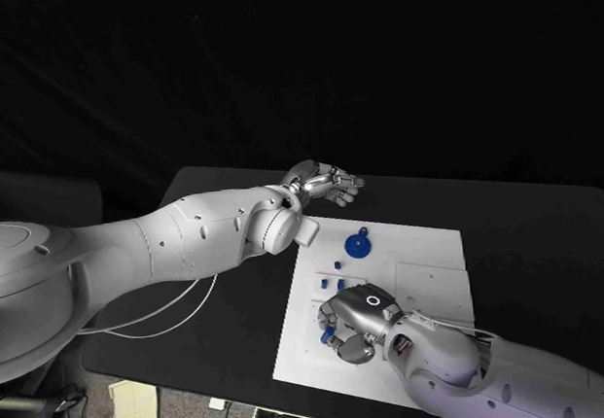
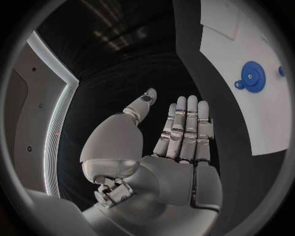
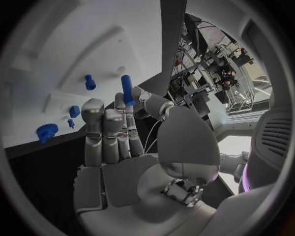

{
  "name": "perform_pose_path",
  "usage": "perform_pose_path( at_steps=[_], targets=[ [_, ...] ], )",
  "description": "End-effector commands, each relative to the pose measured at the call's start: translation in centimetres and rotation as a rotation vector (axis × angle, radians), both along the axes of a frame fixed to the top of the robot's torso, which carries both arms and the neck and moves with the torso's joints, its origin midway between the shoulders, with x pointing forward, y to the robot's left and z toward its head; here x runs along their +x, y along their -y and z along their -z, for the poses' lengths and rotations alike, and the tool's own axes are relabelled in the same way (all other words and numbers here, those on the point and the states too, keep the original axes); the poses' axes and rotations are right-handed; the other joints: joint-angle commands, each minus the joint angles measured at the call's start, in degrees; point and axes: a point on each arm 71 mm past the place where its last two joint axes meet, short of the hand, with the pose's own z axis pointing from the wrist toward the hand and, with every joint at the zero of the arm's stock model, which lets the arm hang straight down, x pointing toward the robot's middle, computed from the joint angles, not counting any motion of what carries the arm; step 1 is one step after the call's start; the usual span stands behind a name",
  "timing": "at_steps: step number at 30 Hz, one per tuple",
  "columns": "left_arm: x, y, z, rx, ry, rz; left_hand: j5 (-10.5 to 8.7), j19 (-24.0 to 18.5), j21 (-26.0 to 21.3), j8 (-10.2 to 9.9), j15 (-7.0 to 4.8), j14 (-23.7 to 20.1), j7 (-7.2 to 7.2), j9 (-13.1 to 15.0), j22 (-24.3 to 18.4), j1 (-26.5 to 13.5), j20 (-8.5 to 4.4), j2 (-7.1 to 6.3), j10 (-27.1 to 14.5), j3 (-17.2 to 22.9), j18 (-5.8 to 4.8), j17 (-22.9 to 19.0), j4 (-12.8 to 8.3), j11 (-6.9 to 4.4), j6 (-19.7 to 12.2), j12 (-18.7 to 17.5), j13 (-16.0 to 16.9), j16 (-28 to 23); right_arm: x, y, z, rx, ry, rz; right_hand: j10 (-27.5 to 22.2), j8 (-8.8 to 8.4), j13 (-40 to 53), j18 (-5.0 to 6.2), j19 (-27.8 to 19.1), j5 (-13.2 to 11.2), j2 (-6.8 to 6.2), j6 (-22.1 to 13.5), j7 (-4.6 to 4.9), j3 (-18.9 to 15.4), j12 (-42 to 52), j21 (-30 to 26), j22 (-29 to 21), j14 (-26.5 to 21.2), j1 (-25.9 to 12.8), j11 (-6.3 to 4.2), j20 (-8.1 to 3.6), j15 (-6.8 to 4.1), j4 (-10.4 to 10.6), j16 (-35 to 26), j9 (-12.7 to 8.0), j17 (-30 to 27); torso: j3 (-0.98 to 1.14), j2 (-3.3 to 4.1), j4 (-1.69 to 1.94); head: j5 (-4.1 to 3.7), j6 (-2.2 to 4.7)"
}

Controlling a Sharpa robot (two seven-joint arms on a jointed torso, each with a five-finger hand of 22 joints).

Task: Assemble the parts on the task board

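Note:
The white task board (image 1: 421,287) lies in the middle of the black table. A blue gear (image 1: 358,246) sits near its far left corner, also seen in the left wrist view as the gear (image 2: 252,76). Small blue pegs (image 1: 338,264) lie along the board's left side. My right hand (image 1: 356,324) hovers over the board's near left part and pinches a blue peg (image 3: 127,90) between thumb and a finger, the other fingers bent. My left hand (image 1: 325,183) hangs over the table beyond the board's far left corner, its fingers (image 2: 184,123) straight, holding nothing.
More small blue parts (image 3: 90,82) stand on the board (image 3: 73,49) ahead of the right hand, with the gear (image 3: 46,131) beyond. White cables (image 1: 170,317) trail off the table's left edge. The board's right half (image 1: 433,257) is bare.

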Motion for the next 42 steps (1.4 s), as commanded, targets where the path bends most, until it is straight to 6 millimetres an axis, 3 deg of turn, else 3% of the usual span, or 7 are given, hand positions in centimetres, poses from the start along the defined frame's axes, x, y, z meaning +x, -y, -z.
perform_pose_path(
  at_steps=[1,19,42],
  targets=[
    [0.03,0.11,-0.09,-0.009,-0.001,0.011,0.06,-0.07,-0.18,0.37,0.08,0.23,-0.19,-0.05,0.06,-0.54,0.15,0.05,-0.37,0.18,1.03,0.05,0.23,0.05,-0.4,-0.27,-0.09,-0.36,-0.15,-0.05,0.34,-0.046,0.0,-0.016,3.47,0.2,0.1,6.62,0.04,0.35,0.39,0.5,-0.05,0.34,0.19,0.38,0.99,-0.65,0.23,-0.88,-0.46,-1.13,-0.14,-0.24,1.54,0.08,0.04,-0.02,0.0,0.28,-0.32],
    [0.03,-0.09,-0.07,-0.007,-0.003,0.007,0.06,-0.1,-0.21,0.37,0.08,0.22,-0.18,-0.06,0.07,-0.56,0.15,0.03,-0.4,0.19,1.03,0.12,0.21,0.06,-0.43,-0.28,-0.1,-0.44,0.14,0.59,0.71,-0.081,0.003,-0.002,3.47,0.19,0.19,6.62,0.02,0.35,0.37,0.51,-0.05,0.42,0.21,0.46,1.04,-0.63,0.17,-0.89,-0.52,-1.14,-0.25,-0.22,1.61,0.1,0.07,-0.04,-0.03,0.51,-0.51],
    [0.03,0.06,-0.06,-0.008,-0.004,0.009,0.06,-0.13,-0.23,0.39,0.09,0.23,-0.17,-0.08,0.11,-0.61,0.16,0.04,-0.42,0.22,1.03,0.26,0.19,0.07,-0.45,-0.28,-0.12,-0.56,-0.29,-0.22,1.13,-0.126,0.003,-0.023,3.43,0.16,0.32,6.62,-0.04,0.35,0.36,0.51,-0.05,0.53,0.21,0.56,1.09,-0.61,0.07,-0.89,-0.57,-1.14,-0.4,-0.21,1.72,0.14,0.01,-0.04,0.01,0.31,-0.47]
  ],
)
